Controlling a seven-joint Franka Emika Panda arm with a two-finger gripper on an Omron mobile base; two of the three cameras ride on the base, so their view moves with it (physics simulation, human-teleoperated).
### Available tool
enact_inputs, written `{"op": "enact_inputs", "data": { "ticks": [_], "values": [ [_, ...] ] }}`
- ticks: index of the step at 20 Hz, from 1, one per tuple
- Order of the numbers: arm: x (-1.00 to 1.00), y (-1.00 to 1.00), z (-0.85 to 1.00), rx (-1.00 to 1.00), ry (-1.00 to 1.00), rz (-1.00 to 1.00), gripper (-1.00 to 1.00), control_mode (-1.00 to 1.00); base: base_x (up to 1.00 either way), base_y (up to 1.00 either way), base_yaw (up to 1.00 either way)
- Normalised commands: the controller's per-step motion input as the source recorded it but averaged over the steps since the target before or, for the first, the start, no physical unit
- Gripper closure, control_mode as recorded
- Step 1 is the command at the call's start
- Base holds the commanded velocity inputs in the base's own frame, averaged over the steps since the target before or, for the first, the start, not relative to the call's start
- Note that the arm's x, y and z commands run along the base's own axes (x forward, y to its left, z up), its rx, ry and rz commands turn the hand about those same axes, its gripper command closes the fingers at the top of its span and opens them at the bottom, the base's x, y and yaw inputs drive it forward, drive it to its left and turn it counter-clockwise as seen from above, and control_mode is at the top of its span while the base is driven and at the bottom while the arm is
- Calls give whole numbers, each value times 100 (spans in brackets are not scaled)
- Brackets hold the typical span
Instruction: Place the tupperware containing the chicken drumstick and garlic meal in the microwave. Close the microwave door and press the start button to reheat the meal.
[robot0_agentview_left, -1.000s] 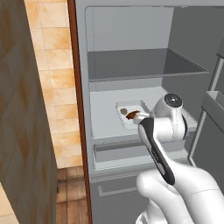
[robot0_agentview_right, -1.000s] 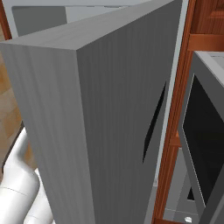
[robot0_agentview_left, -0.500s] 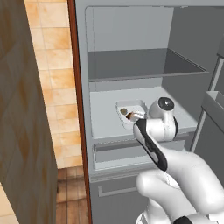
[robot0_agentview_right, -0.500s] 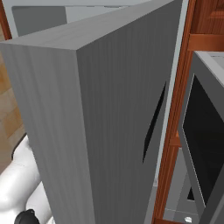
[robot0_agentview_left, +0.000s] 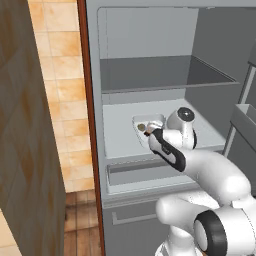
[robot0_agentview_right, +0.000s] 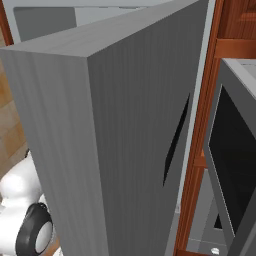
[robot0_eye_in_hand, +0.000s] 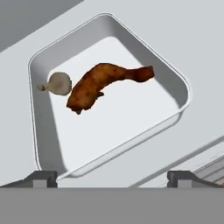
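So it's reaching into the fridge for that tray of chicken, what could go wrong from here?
The open gripper hovers at the near rim of the tupperware; a shallow bite on that flared rim might slip. The chicken drumstick and garlic lie loose, so tilting the tray could spill them. The tray sits on a fridge shelf with another shelf above, so lifting too high might bump it.

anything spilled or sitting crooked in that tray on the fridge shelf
Nothing stands out. The tupperware sits flat on the fridge shelf, with the chicken drumstick and the garlic both lying inside it and nothing spilled around it. The hand is open just short of the tray's near rim.
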Motion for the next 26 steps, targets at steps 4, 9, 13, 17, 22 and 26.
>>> {"op": "enact_inputs", "data": {
  "ticks": [4, 9, 13, 17, 22, 26],
  "values": [
    [36, 0, -13, 5, 0, 0, -100, -100, 0, 0, 0],
    [32, 0, -25, 1, 2, -2, -100, -100, 0, 0, 0],
    [30, 0, -30, 0, 4, -5, -100, -100, 0, 0, 0],
    [29, 0, -30, 0, 5, -6, -100, -100, 0, 0, 0],
    [28, 0, -35, 0, 6, -6, -100, -100, 0, 0, 0],
    [19, 2, -33, 0, 7, -7, 100, -100, 0, 0, 0]
  ]
}}
